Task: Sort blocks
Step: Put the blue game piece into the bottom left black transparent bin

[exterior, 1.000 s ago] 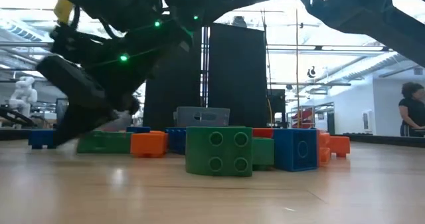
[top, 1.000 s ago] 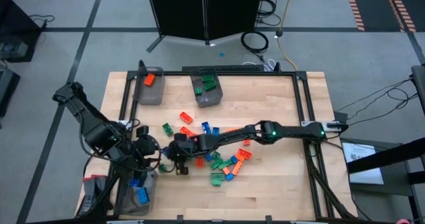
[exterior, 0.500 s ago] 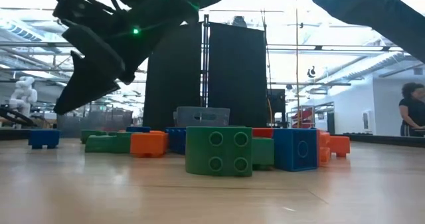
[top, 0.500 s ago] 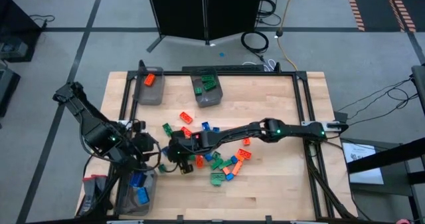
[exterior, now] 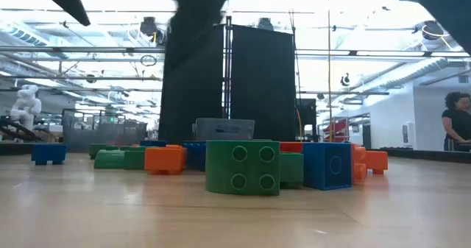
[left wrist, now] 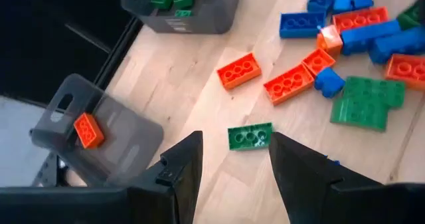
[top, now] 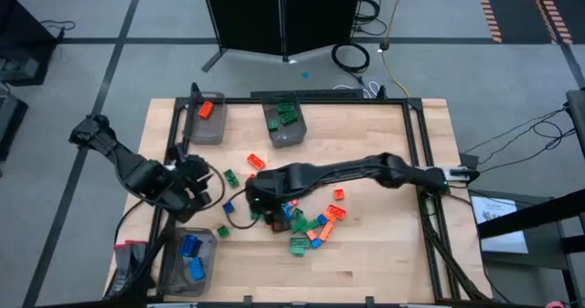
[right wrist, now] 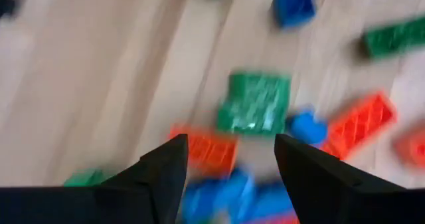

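Orange, green and blue blocks lie loose on the wooden table [top: 384,262], most of them in a pile [top: 311,226]; in the low view the nearest is a green one [exterior: 243,167]. My right gripper [top: 260,203] hangs open and empty above the pile's left end; its wrist view [right wrist: 229,164] looks down on a green block [right wrist: 255,104] and an orange block [right wrist: 202,151]. My left gripper [top: 203,187] is open and empty over the table's left part, and a single green block [left wrist: 250,136] shows on the wood beyond its fingers [left wrist: 232,164].
Three dark bins stand on the table: one with an orange block [top: 206,121] at the far left, one with green blocks [top: 285,123] beside it, one with blue blocks [top: 189,258] at the near left. A person [exterior: 456,123] stands far behind the table.
My right gripper has risen from table height beside the pile to near the top of the low view, tipping steeper. My left gripper has swung from the blue bin toward the table's far edge and turned. The blocks lie where they were.
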Motion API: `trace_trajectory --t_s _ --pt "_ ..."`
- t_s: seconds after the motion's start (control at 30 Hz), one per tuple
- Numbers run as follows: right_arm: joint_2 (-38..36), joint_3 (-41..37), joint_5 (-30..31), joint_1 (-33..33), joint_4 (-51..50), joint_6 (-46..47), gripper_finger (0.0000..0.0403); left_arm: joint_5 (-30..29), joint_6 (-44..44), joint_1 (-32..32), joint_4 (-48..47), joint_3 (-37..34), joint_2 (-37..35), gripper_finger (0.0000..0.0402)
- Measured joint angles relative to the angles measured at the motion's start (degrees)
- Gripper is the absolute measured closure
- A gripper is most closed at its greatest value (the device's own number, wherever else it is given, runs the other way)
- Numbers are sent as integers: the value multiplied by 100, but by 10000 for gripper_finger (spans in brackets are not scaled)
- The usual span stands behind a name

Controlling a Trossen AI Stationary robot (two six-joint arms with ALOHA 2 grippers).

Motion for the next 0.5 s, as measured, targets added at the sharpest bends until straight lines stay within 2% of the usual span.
trace_trajectory --t_s 0.17,0.27,0.33,0.5 --pt "-860 -20 -4 204 -1364 281 186 334 1469 583 1136 -12 51 198" --pt "-1473 -7 15 332 -2149 700 186 776 2087 972 1555 -180 70 171" --pt "-1829 -7 134 432 -2462 1099 187 1104 2284 1281 1712 -398 75 152" --pt "-2859 -17 950 847 -2595 1957 187 2008 2352 2110 1844 -1000 78 121"
